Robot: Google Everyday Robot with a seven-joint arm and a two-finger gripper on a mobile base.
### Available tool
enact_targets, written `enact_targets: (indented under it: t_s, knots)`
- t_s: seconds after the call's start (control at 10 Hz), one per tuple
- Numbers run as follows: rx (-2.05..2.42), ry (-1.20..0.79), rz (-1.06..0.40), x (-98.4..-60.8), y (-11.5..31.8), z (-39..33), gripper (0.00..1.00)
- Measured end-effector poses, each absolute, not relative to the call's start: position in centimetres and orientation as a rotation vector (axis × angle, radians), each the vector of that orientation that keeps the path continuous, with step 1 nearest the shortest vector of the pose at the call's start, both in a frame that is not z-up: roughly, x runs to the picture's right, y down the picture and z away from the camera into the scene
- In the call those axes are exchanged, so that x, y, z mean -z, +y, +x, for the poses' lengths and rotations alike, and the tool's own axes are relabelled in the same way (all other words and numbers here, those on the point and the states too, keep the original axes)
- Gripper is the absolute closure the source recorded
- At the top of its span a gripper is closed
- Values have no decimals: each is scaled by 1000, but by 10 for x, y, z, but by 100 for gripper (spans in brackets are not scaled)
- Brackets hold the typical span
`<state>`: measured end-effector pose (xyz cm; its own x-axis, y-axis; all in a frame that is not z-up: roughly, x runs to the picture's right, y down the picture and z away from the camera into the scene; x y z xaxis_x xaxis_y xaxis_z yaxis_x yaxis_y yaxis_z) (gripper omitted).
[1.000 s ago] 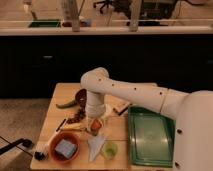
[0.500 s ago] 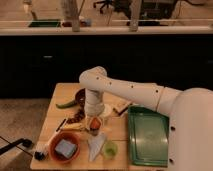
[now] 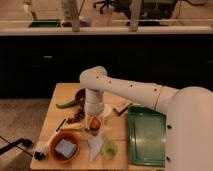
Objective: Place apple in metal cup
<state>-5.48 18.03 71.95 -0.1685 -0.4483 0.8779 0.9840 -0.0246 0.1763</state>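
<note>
My gripper [image 3: 94, 116] points down at a slant from the white arm over the middle of the wooden table [image 3: 57, 92]. The red-orange apple [image 3: 94, 122] is right under the gripper's tip. The small grey metal cup [image 3: 94, 131] stands directly beneath the apple, with only its lower part showing. I cannot tell whether the apple rests in the cup or hangs just above it.
A dark red bowl [image 3: 80, 94] and a green vegetable [image 3: 65, 104] lie at the back left. An orange bowl [image 3: 65, 146] holding a grey-blue sponge is at the front left. A white napkin [image 3: 95, 145], a lime-green round thing [image 3: 109, 148] and a green tray [image 3: 146, 135] are also here.
Almost nothing has changed. The arm and the apple stay in the same place over the cup.
</note>
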Motion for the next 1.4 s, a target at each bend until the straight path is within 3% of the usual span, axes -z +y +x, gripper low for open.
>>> enact_targets:
  t_s: [0.4, 0.6, 1.4]
  knots:
    - [1507, -990, -759, -720, 180, -55, 32]
    - [1509, -993, -759, -720, 181, -55, 20]
    - [1513, -1005, -752, -722, 183, -52, 20]
